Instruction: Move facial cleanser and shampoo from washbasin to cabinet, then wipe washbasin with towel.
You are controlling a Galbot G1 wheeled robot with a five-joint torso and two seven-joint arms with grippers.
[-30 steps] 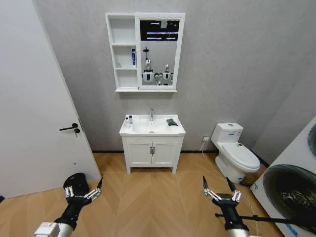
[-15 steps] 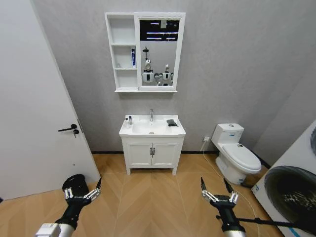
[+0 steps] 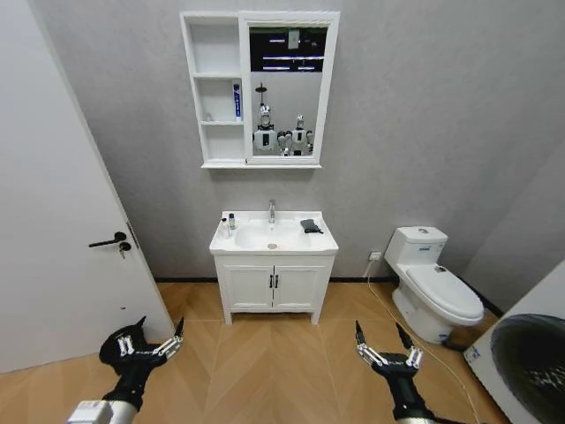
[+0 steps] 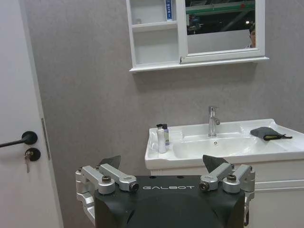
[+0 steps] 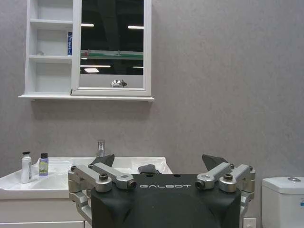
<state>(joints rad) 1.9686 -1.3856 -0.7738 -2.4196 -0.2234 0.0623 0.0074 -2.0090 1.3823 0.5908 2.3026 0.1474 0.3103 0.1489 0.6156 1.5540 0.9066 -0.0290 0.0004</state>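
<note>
Head view: door (image 3: 53, 230) left of the washbasin (image 3: 272, 238), toilet (image 3: 434, 287) right, cabinet (image 3: 256, 88) above, open wood floor (image 3: 274, 353) in front. At about washbasin height over that floor, well short of the washbasin: left gripper (image 3: 152, 334) and right gripper (image 3: 381, 339), both spread wide, holding nothing. On the washbasin: two bottles (image 4: 162, 137) left of the tap (image 4: 213, 121), one dark towel (image 4: 266, 133) right. Label on the purple-capped bottle (image 5: 43, 164) legible only from the right wrist.

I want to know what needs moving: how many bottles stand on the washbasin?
2: a white bottle and a smaller dark-capped bottle, side by side on the washbasin's back left corner, left of the tap.
</note>
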